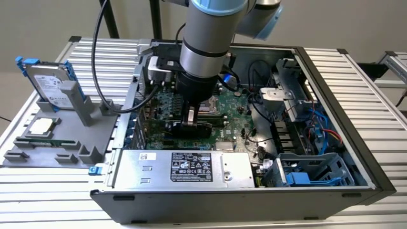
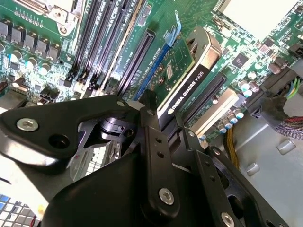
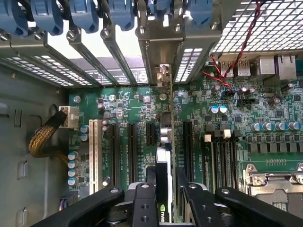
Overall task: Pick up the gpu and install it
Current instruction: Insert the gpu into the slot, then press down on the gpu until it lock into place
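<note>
While we look down into the open computer, this is what we see.

Arm: it reaches down from the top middle of the exterior view into the case [image 1: 330, 119].

Gripper: we see it [image 1: 190, 125] low inside the case, in the middle of the exterior view. Its black fingers [image 3: 196, 201] sit close together, one on each side of the gpu. It is holding the gpu.

Gpu: in the first wrist view we see it [image 3: 166, 142] edge-on, standing up straight on the board. It runs from the fingers at the bottom middle up to the back wall of the case. In the second wrist view we see its black cooler [image 2: 187, 90] and green card, right of the middle of the frame, leaning toward the upper right. It stands over a long black slot [image 2: 142, 59]. We cannot tell if it is pushed all the way in.

Board: the green board [image 1: 239, 114] lies flat in the case, with more long slots next to the gpu.

Power box: a silver box [image 1: 184, 169] lies along the lower edge of the case in the exterior view.

Hard drive: a silver drive with blue rails [image 1: 51, 86] stands in a grey holder [image 1: 64, 143] at the left of the exterior view, well apart from the gripper.
</note>
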{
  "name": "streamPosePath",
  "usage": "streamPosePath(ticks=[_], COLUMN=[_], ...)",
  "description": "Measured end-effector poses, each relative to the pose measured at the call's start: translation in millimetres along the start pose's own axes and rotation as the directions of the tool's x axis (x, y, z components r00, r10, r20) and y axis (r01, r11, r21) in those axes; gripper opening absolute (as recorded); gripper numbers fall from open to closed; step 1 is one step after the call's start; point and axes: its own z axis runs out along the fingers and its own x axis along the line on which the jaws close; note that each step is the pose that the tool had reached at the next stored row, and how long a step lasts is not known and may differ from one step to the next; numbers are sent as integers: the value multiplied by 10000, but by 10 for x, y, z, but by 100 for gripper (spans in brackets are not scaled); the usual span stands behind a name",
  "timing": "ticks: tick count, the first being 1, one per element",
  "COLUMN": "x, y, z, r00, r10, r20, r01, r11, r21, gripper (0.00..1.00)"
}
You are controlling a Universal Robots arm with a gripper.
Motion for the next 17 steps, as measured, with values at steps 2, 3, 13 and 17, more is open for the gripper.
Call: streamPosePath(ticks=[2,3,13,17], x=[0,0,0,0], y=[0,0,-1,-1], z=[0,1,3,3], r00=[10000,10000,10000,10000], r10=[0,-1,-2,-2], r20=[0,0,0,-1], r01=[0,1,2,2], r11=[10000,10000,10000,10000], r21=[0,0,1,0], gripper=[0,0,100,100])
